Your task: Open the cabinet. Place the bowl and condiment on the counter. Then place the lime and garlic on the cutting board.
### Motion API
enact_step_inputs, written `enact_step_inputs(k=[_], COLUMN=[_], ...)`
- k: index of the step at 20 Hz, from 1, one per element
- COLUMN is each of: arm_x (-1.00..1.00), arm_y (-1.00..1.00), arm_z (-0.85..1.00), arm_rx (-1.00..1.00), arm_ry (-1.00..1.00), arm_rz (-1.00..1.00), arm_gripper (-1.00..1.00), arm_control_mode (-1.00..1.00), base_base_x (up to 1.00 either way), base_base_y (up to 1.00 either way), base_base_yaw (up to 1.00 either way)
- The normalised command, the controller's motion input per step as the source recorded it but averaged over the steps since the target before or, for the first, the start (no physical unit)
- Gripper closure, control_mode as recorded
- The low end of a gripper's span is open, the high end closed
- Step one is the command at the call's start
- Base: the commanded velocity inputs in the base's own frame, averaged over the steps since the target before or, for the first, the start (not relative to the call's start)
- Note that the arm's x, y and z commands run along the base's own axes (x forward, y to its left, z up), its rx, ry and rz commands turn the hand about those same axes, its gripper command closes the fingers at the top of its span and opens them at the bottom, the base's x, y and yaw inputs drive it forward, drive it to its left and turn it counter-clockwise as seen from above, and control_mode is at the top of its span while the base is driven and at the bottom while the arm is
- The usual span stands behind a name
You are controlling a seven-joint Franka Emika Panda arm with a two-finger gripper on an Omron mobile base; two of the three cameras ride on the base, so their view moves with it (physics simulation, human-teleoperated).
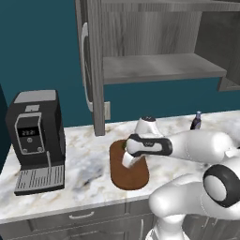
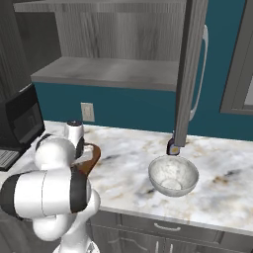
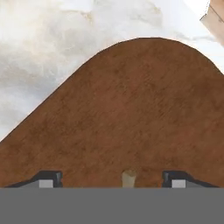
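My gripper (image 3: 112, 180) hangs low over the reddish-brown cutting board (image 3: 131, 109), fingers spread wide and open. The tan tip of the garlic (image 3: 128, 178) pokes up between them. From the left base view the gripper (image 1: 127, 164) is over the cutting board (image 1: 136, 178), and a small green patch, apparently the lime (image 1: 124, 145), sits on the board just behind the hand. The marbled bowl (image 2: 173, 175) rests on the counter (image 2: 123, 168). The dark condiment bottle (image 1: 196, 121) stands upright on the counter near the back wall. The cabinet (image 1: 96, 70) is open, its shelf (image 1: 159, 65) bare.
A black coffee machine (image 1: 36, 140) stands at the counter's left end. The open cabinet door (image 2: 190, 74) hangs down close above the condiment bottle (image 2: 173, 147) and the bowl. Grey drawers (image 1: 82, 215) run below the counter edge.
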Motion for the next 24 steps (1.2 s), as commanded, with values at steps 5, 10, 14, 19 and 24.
enact_step_inputs(k=[5,10,14,19,24], arm_x=[-0.64,-0.59,-0.50,-0.36,-0.19], arm_y=[0.00,0.00,-0.09,-0.37,-0.68], arm_z=[0.72,0.91,0.77,0.74,0.82], arm_rx=[0.00,0.00,0.00,0.01,0.07], arm_ry=[-0.11,-0.16,-0.21,-0.19,-0.11], arm_rz=[-0.02,-0.04,-0.06,-0.10,-0.12], arm_gripper=[-1.00,-1.00,-1.00,-1.00,-1.00], arm_control_mode=[-1.00,-1.00,-1.00,-1.00,-1.00], base_base_x=[0.00,0.00,0.00,0.00,0.00], base_base_y=[0.00,0.00,0.00,0.00,0.00], base_base_yaw=[0.00,0.00,0.00,0.00,0.00])
